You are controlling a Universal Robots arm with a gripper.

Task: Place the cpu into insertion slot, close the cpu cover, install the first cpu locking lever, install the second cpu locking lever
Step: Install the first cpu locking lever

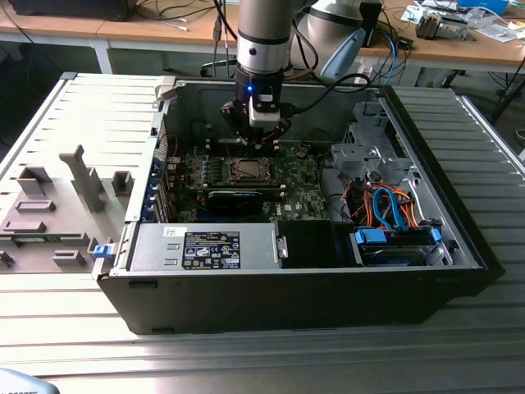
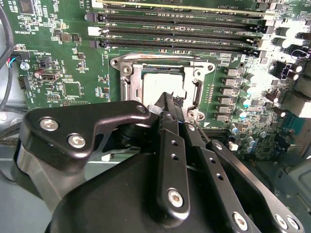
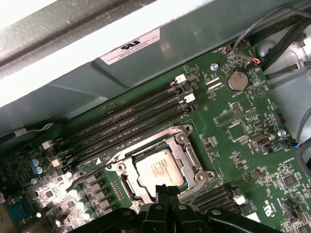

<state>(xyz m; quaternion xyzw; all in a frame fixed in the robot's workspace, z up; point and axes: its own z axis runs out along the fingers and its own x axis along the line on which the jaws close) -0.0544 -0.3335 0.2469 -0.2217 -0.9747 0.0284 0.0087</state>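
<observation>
first wrist view, memory slots (image 3: 131, 121) beside cpu (image 3: 159, 167), cpu cover (image 3: 187, 153) down

A green motherboard (image 3: 233, 121) lies inside a grey metal case (image 3: 97, 73). Near its middle, a silvery chip (image 3: 158, 167) sits in its socket under a square metal frame (image 3: 187, 153). Black gripper (image 3: 167, 191) fingertips, pressed together, hover over the chip's edge.
</observation>
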